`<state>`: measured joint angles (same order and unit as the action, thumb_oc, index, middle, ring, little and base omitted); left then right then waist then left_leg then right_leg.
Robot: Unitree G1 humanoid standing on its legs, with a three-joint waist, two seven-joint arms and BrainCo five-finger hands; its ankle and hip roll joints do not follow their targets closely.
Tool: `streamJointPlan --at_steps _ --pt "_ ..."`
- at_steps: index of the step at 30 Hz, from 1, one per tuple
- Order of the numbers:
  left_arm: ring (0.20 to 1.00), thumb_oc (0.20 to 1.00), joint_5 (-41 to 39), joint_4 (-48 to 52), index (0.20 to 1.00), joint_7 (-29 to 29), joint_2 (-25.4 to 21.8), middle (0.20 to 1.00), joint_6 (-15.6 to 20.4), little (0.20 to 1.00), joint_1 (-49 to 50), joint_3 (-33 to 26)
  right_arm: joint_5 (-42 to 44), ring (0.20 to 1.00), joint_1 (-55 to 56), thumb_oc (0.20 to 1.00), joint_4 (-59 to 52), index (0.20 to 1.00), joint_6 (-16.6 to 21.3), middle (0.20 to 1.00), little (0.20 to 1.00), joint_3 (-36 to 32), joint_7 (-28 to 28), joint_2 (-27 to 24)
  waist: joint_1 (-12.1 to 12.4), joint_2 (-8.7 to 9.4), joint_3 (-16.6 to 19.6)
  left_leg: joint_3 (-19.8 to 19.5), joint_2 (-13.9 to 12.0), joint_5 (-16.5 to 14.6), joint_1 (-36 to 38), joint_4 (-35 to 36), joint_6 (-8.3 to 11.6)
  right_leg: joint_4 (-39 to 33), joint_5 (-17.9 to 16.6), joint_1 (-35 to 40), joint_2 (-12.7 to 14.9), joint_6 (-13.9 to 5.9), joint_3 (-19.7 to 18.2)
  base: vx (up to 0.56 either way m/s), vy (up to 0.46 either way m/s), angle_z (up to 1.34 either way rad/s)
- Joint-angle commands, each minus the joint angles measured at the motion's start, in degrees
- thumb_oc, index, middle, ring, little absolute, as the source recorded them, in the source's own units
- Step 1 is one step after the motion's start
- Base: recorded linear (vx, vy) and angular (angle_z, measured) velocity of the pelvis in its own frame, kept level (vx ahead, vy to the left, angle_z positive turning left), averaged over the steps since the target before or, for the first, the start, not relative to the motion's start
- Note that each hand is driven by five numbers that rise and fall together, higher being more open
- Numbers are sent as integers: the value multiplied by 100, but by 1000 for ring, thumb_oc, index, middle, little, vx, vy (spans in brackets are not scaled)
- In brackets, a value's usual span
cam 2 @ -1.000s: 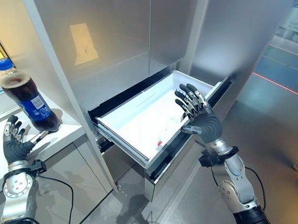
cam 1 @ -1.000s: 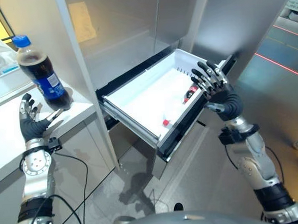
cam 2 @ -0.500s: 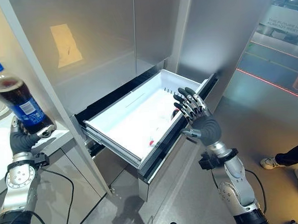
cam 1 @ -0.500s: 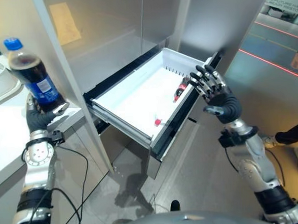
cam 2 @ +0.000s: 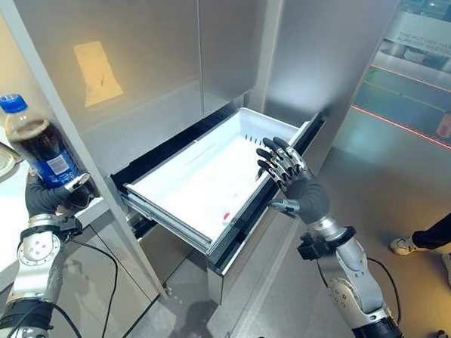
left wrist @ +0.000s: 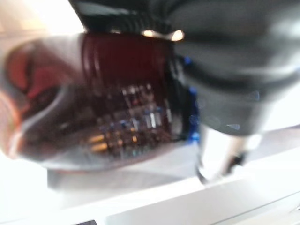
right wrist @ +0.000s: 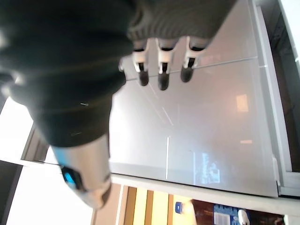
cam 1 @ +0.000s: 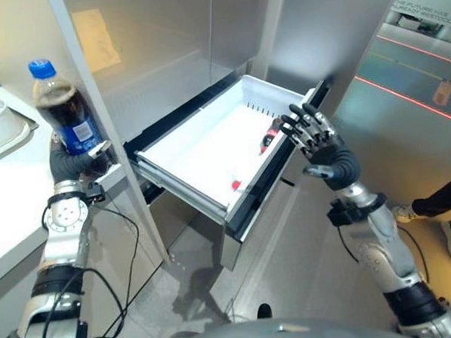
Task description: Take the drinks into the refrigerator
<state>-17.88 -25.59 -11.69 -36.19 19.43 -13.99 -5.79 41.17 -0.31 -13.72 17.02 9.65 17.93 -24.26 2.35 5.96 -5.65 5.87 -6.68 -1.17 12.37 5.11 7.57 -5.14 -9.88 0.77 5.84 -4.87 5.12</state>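
Cola bottle point(cam 1: 65, 113) stands upright at the counter point(cam 1: 16, 210) edge, clasped low by the left hand point(cam 1: 72, 163). Farther right, the right hand point(cam 1: 319, 145) hovers, fingers spread, at the front edge of the open refrigerator drawer point(cam 1: 209, 151).

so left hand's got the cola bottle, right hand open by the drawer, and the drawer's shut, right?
Not quite: the drawer is pulled open, its white inside on show in the left eye view. The rest holds: the left hand grips the cola bottle, and the right hand is open by the drawer.
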Motion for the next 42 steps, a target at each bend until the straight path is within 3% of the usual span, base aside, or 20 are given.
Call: streamJointPlan --at_steps 1,12,17,29,35,42 --pt "200 200 62 -353 200 203 41 200 220 200 -856 378 167 1000 -155 1000 -672 1000 211 1000 1000 -202 39 -176 -308 -295 -60 -137 343 -265 -120 -11 -504 608 853 431 -206 -68 161 0 0 0" --pt "200 200 158 -321 200 197 191 200 259 200 -693 364 108 1000 -140 1000 -640 1000 279 1000 1000 -234 16 -41 -310 -297 -56 -136 357 -255 -137 -11 -508 631 826 412 -191 -82 173 0 0 0" --pt "200 200 216 309 200 302 252 200 378 200 -397 288 -9 1000 -161 1000 -511 1000 344 1000 1000 -347 -105 40 -263 -287 -71 -179 363 -254 -169 -11 -520 630 811 410 -171 -86 206 0 0 0" --pt "200 200 -1282 2677 200 1426 1117 200 542 200 1058 -105 -903 1000 -572 1000 516 1000 491 1000 1000 -1028 -981 123 52 -208 -110 -328 373 -245 -236 -11 -559 544 784 492 -133 -61 333 0 0 0" --pt "200 200 -1543 3491 200 1992 1067 200 485 200 1372 -1 -803 1000 -817 1000 943 1000 430 1000 1000 -1054 -972 29 187 -159 -120 -396 378 -234 -270 -11 -565 506 771 532 -117 -55 411 -3 -7 1" --pt "200 200 -2083 4327 200 2631 825 200 348 200 1484 506 -147 1000 -1711 1000 1714 1000 147 1000 1000 -328 -676 -298 342 -175 -151 -421 395 -198 -294 -11 -568 521 758 533 -87 -38 440 -12 -6 6"
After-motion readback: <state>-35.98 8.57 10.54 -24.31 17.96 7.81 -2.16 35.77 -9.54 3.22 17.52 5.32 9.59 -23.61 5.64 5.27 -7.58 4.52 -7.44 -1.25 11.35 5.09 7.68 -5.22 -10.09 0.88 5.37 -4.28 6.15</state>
